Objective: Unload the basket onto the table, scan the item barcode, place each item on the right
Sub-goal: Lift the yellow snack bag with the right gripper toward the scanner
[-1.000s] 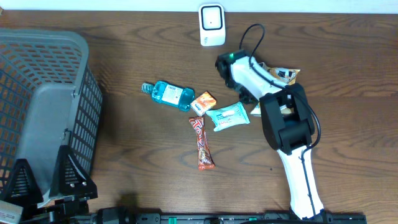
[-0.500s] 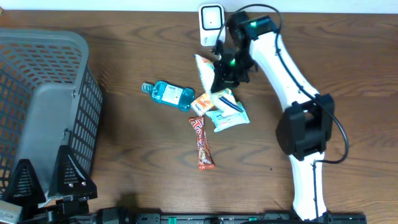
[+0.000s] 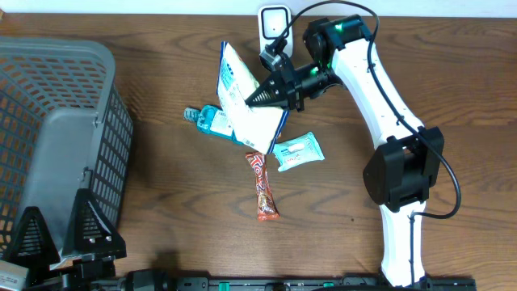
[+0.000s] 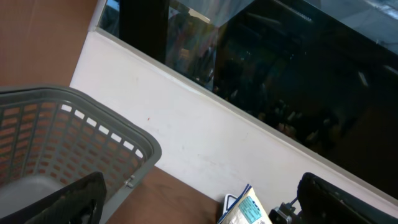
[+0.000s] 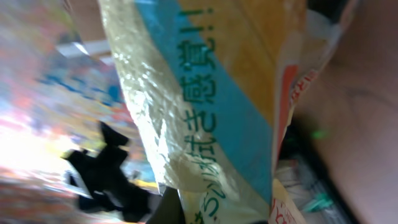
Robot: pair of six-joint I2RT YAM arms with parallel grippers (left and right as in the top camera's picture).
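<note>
**Bag in the grip, barcode face not yet confirmed toward the scanner**

The right gripper is clamped tight on one edge of the bag of wipes. The bag fans out ahead of its fingertips and hangs clear of the table. The scanner stands close off to one side of the gripper, near its wrist rather than in front of the bag's broad face. The left gripper has its jaws spread wide with nothing between them.

Risks, as I judge them:
- The pinch is on a thin edge of a floppy bag, so a quick wrist turn could let it slide or droop.
- No barcode shows in any view, so the printed face may be turned away from the scanner window. That would mean a failed read.
- The blue bottle lies partly under the bag's free end, with the candy bar and wipes packet below the gripper. A low sweep could drag them.

Writing: the right wrist view shows green Japanese print across the bag's pale band and a blue stripe. It ends in what looks like "感覚!!", though blur makes the rest unsure.
</note>
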